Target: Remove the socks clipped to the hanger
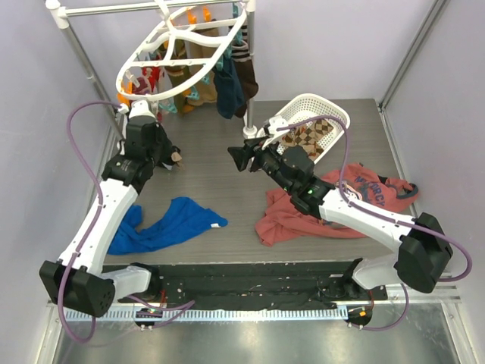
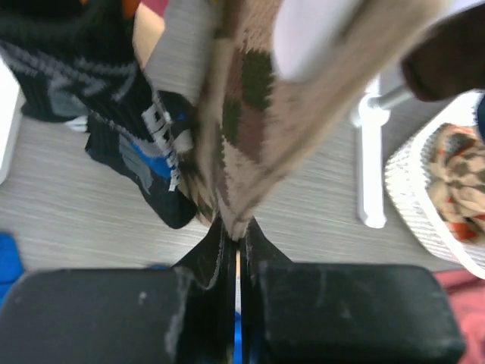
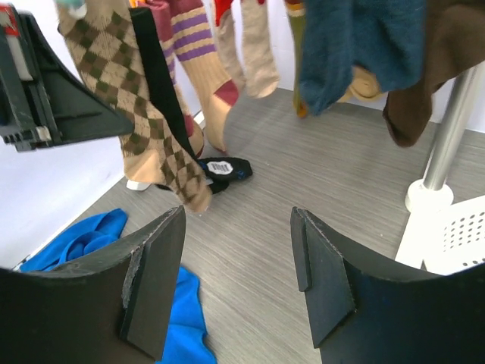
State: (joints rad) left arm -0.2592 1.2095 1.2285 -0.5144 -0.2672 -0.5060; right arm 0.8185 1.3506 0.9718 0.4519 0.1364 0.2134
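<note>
A tan argyle sock (image 2: pixel 254 106) hangs clipped under the left end of the white ring hanger (image 1: pixel 171 33), its edge pinched between the pressed-together fingers of the left gripper (image 2: pixel 235 243). The next move is probably a steady downward pull to free it from its clip. The right gripper (image 3: pixel 239 265) hovers empty before the hanger, fingers spread.
</note>
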